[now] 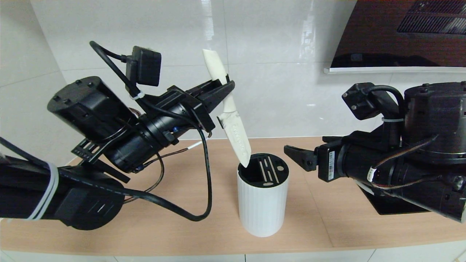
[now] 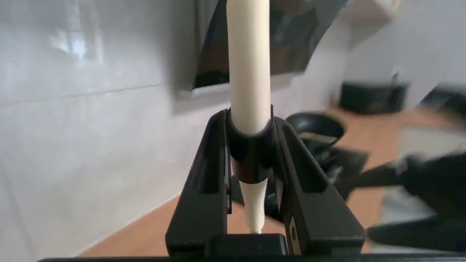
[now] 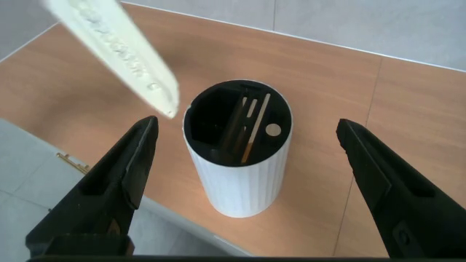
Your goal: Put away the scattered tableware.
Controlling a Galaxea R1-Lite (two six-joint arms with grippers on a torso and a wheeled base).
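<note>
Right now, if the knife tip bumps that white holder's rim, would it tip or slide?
The holder stands taller than wide on a smooth counter, so a push at the rim would probably tip it rather than slide it. Its big compartment looks empty, so it is likely light. The knife tip sits close to that rim.

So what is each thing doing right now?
holder: upright on the counter.
knife: clamped by its handle, tilted, tip down near the holder's rim, not in.
left tool: shut on the knife.
right tool: open, empty, near the holder.
</note>
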